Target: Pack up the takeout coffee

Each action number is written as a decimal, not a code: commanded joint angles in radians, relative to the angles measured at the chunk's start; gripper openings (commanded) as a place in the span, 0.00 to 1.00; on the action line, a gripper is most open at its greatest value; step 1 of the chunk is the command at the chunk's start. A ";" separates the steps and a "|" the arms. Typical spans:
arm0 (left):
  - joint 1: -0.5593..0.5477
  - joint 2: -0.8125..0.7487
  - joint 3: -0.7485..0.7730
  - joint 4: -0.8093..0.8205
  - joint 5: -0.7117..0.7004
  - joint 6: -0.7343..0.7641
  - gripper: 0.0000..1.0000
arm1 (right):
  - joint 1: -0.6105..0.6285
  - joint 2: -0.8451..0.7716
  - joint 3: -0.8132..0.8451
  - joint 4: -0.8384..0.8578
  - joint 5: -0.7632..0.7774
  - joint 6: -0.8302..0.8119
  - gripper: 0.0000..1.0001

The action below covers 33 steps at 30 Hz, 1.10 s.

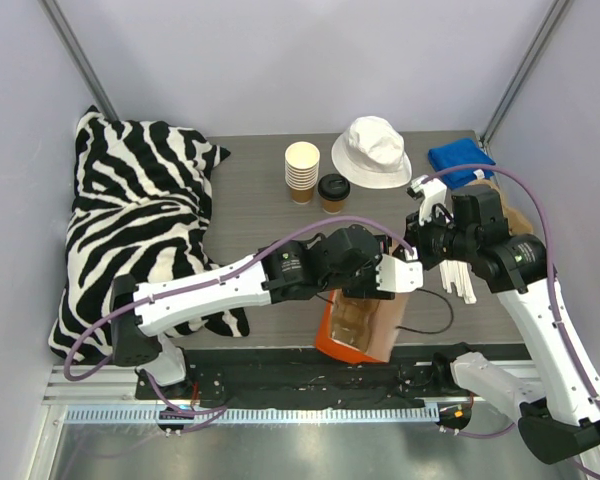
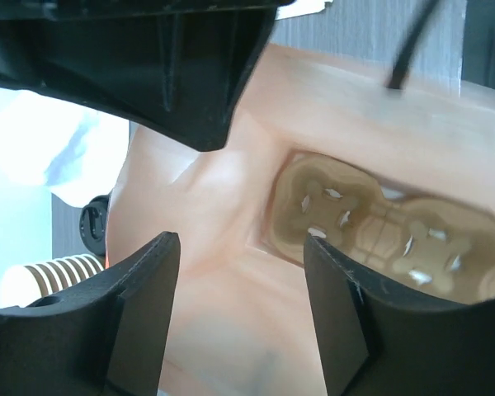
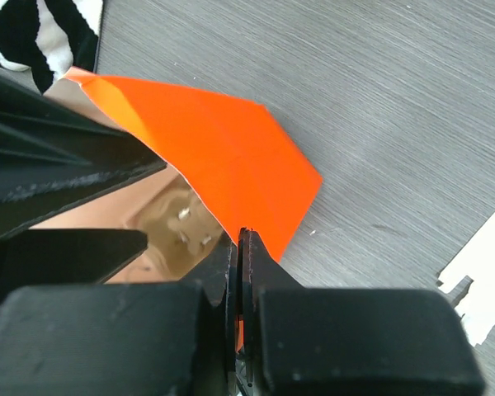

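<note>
Coffee [image 1: 333, 192] stands upright on the table [image 1: 250, 210], black lid on, toward 12 o'clock of the tabletop. It's clear of both claws and not in the bag. Cup stack [image 1: 302, 172] is just beside it at its 10 o'clock. White hat [image 1: 372, 152] sits near, at its 1 o'clock.

Orange bag [image 1: 332, 335] stands at 6 o'clock, by the near edge, mouth up and open. Coffee is at 12 o'clock from it, well apart. Brown pulp carrier [image 2: 379, 227] lies inside the bag at the bottom. It has no cup in it.

L claw [image 2: 239, 305] is over the bag mouth, pointing down inside. Its fingers [image 2: 140, 313] are spread w/ nothing between them. Carrier shows below, toward the claw's 2 o'clock in the L wrist view.

R claw [image 3: 241, 239] is pressed together, pinching the bag's rim at the bag's 1 o'clock corner. Orange paper fans out from the tips. The L arm's black body fills the left of the R wrist view.

Zebra pillow [image 1: 140, 220] covers the 9 o'clock side of the table. Blue cloth [image 1: 460, 158] is at the 1–2 o'clock corner. White strips [image 1: 460, 275] lie flat at 3 o'clock, under the R arm, near the bag but not touching it. The bag's thin black cord handle loops out beside it at its 3 o'clock.
</note>
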 commanded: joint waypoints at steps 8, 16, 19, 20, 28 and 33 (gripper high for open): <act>-0.014 -0.175 0.018 0.092 0.120 -0.096 0.69 | 0.000 -0.021 0.017 0.044 0.071 -0.032 0.01; -0.012 -0.278 0.059 0.232 0.189 -0.162 0.82 | 0.000 -0.048 0.053 0.024 0.136 -0.044 0.01; -0.002 -0.308 0.072 0.259 0.166 -0.188 0.90 | 0.000 -0.058 0.043 0.012 0.151 -0.064 0.01; 0.006 -0.330 0.076 0.264 0.157 -0.216 0.94 | 0.000 -0.059 0.042 0.007 0.177 -0.066 0.01; 0.346 -0.371 0.004 0.204 0.124 -0.495 1.00 | 0.000 -0.075 0.017 -0.031 0.315 -0.023 0.01; 0.521 -0.426 -0.224 0.313 0.236 -0.599 1.00 | 0.000 -0.070 0.040 -0.040 0.390 -0.029 0.01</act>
